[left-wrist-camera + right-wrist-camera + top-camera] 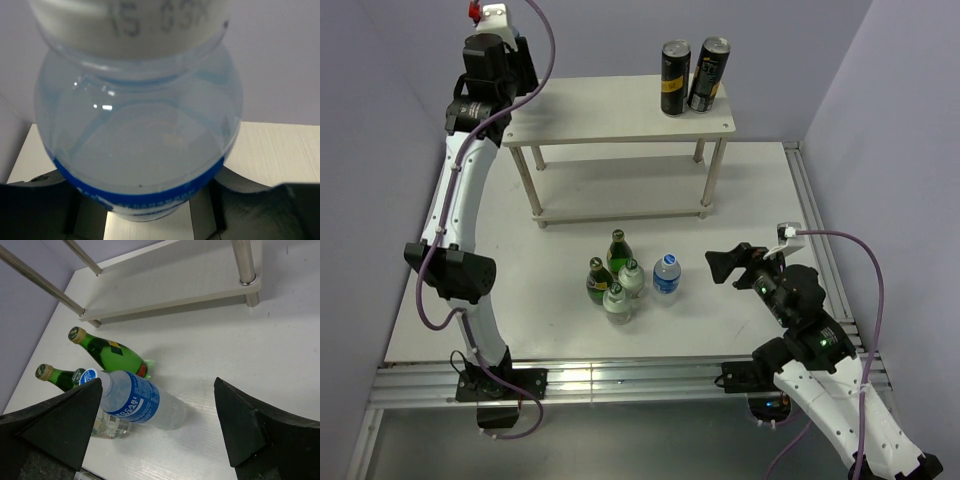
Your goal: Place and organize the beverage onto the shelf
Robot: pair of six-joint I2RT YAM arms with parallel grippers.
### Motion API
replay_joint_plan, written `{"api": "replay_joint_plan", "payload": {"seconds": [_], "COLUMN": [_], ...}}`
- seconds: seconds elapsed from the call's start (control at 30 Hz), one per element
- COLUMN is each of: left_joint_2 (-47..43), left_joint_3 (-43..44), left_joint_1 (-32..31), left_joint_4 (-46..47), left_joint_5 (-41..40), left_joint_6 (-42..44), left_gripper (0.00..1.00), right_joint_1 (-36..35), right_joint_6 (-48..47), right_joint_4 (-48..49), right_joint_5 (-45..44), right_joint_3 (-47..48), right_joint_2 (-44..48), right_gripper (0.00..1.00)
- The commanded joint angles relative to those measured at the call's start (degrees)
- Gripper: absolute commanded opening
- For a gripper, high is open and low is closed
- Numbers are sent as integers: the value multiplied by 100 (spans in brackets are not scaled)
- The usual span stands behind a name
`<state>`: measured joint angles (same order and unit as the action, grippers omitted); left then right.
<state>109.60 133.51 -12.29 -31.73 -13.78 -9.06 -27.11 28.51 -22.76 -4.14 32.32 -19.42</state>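
My left pincer [145, 192]: clenched on a clear plastic bottle with a blue label band [140, 125]. My dark fingers [45, 200] press its sides below the label.
Held bottle, place: upper left of the overhead view, over the left end of the top board. I cannot tell whether its base touches the board.
Shelf: the cream-white two-tier rack on round legs [610, 125] stands at the top middle of the overhead view, on the white table [760, 200].
On the top board: two dark, upright cans with yellow print [676, 77] [709, 74], side by side at its right end.
My right pincer [157, 387]: released, jaws spread wide and holding nothing. It sits right of centre in the overhead view, with its opening turned to the cluster of bottles.
Second plastic bottle, blue cap and label [666, 273]: upright on the table, nearest my right pincer and apart from it.
Dark green glass bottles [617, 250] [599, 280]: upright, on the left of the cluster.
Clear glass bottles with green labels [632, 278] [617, 302]: upright and just beside the dark green pair.
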Motion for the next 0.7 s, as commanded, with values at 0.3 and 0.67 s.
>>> {"api": "replay_joint_plan", "payload": {"seconds": [0.3,0.67], "left_joint_2": [-746,-1196], "left_joint_3": [-465,-1073], "left_joint_1": [122,-18], "left_joint_4": [755,474], "left_joint_5": [701,526], "left_joint_6": [-517,-290], "left_gripper": [0,0], "right_joint_1": [-22,-22], "right_joint_6": [-74,-74], "right_joint_4": [272,325], "right_joint_5": [-175,-201], "right_joint_3": [-76,-138], "right_joint_2": [-193,-229], "right_gripper": [100,100]}}
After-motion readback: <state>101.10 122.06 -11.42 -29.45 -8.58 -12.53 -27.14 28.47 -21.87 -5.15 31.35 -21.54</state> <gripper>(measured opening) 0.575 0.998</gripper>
